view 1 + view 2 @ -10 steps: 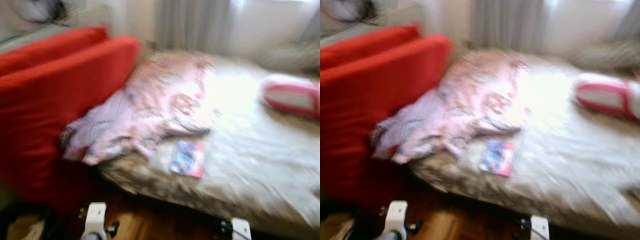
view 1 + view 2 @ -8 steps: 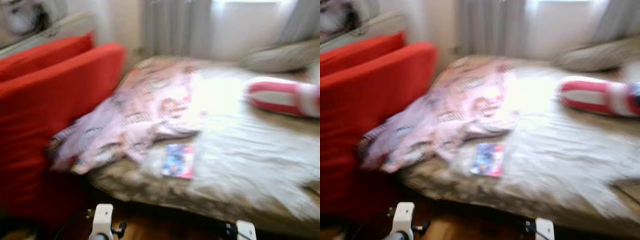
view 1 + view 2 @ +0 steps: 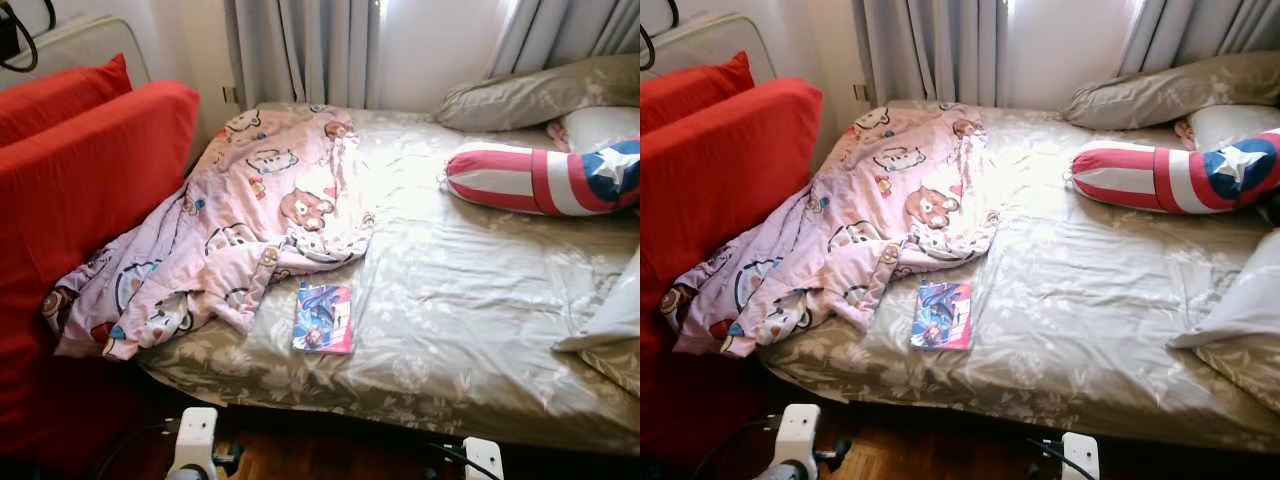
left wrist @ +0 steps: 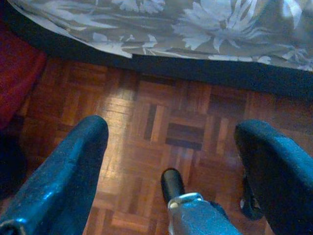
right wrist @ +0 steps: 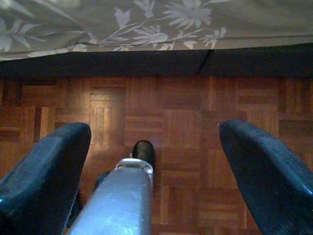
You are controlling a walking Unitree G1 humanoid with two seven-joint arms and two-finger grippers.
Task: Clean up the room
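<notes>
I see the book [image 3: 323, 317] flat on the bed [image 3: 470, 300] just beside the quilt [image 3: 230, 235] — my left gripper [image 4: 171, 161] and right gripper [image 5: 151, 161] both spread wide over the floor [image 5: 176, 127].

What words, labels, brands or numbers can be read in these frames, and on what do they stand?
No text can be read.
Comic book on the bed: cover is printed, but any title is too small to read.
Pink blanket: cartoon figures, no legible words.
Striped cushion: a white star on a blue circle, a sign and no lettering.
</notes>
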